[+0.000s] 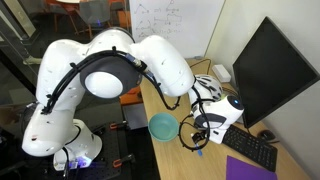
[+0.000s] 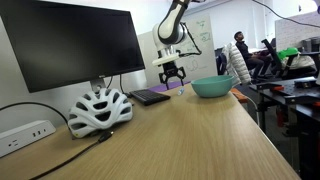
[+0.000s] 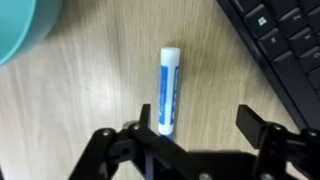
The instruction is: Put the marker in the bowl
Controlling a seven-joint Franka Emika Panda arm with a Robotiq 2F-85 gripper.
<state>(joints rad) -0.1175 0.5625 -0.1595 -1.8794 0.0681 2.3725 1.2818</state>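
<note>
The marker [image 3: 168, 88] is a short blue stick with a white end and lies flat on the wooden desk. In the wrist view it lies between my gripper's [image 3: 198, 122] fingers, close to the left one. The gripper is open, empty and low over the desk, as both exterior views show [image 1: 205, 126] [image 2: 172, 76]. The teal-green bowl [image 3: 20, 25] shows at the wrist view's top left corner. It stands on the desk a short way from the gripper [image 1: 162, 126] [image 2: 212, 87] and looks empty.
A black keyboard [image 3: 285, 50] [image 1: 250, 148] [image 2: 150, 97] lies close beside the marker. A white and black bicycle helmet [image 1: 207, 88] [image 2: 100, 108] and a large monitor [image 1: 275, 70] [image 2: 70, 45] stand behind it. A power strip [image 2: 25, 132] lies by the monitor.
</note>
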